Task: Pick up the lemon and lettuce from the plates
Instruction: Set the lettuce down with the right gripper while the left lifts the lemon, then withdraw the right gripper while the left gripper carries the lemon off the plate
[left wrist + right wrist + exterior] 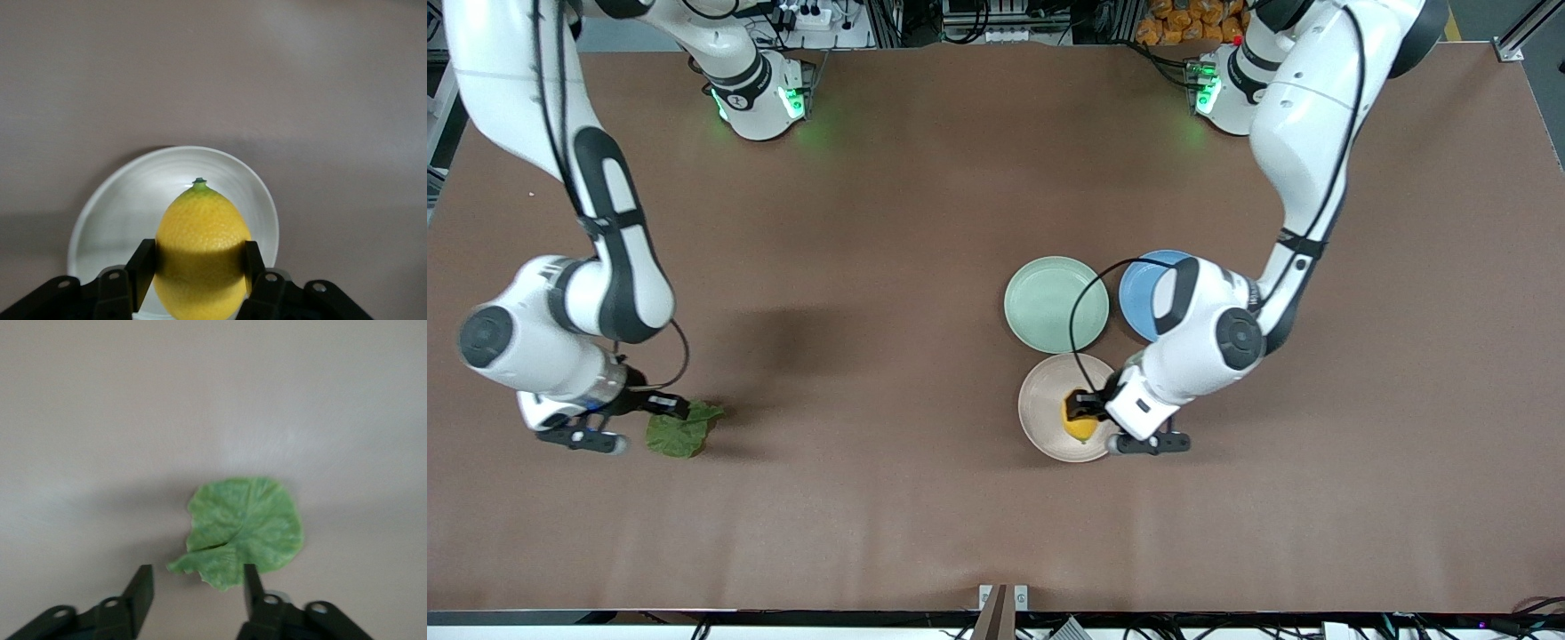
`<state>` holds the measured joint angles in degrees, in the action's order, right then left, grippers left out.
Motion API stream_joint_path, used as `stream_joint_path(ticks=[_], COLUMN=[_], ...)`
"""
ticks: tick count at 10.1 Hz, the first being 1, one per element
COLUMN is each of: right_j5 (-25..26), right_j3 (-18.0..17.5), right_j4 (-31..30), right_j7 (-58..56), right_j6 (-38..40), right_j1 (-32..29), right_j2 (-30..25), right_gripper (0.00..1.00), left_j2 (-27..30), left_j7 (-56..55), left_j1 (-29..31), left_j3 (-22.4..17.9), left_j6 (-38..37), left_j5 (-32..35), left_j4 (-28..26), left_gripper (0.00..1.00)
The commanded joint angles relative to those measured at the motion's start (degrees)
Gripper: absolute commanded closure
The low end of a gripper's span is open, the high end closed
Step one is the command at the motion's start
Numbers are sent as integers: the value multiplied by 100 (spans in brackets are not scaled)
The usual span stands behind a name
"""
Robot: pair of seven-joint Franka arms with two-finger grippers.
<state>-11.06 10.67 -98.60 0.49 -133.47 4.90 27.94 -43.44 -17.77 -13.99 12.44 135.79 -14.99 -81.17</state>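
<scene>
Already your left hand [200,267] is clamped across the belly of the lemon [201,257], one finger [142,267] on each flank, with the beige plate [113,213] directly under it; whether the fruit has left the plate you cannot tell. Judge the lemon as firm, light and rounded, with a waxy pebbled skin that could roll or squirt out of a pinch set off-centre, so keep the grip on its widest girth, greenish tip pointing away from the hand. Your right hand [193,593] stands with its fingers apart, and the lettuce [241,532] lies flat on the bare worktop [889,498] just ahead of its fingertips, not on any plate. Reckon that leaf as nearly weightless, limp and easily torn; if you take it again, pinch near the stem and thick rib rather than the crinkled edge. The mint plate [1056,304] and blue plate [1138,289] hold nothing.
</scene>
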Motion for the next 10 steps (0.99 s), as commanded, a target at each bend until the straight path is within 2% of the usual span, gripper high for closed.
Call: stream_joint_path(ticks=[1,2,4,5,8,10], right_j5=[-46,24,462,464,499,970], right_j3=[-215,-215,-171,-171,-249,-346], right_j4=[-230,-222,-213,-204,-213,-187], right_j7=[-58,-153,-698,-708,-717,-708], right_j6=[164,364,873,971,1594,2121], right_j1=[-349,-471,-760,-850,-946,-930], right_j2=[-945,-1209,-1667,-1851,-2422,-2809], right_gripper=[0,0,0,0,0,0], left_j2=[213,257,274,388,757,977], left_j7=[-33,19,351,658,1948,2854], left_j1=[396,598,1028,1256,2152,2758], left_j3=[-101,-93,-101,-101,-101,-93], left_j6=[-585,-1006,-1195,-1369,-1906,-1916], left_j5=[536,959,1374,1524,1806,2086], left_j4=[-153,-188,-319,-416,-723,-1092], left_gripper=[100,100,100,100,100,100])
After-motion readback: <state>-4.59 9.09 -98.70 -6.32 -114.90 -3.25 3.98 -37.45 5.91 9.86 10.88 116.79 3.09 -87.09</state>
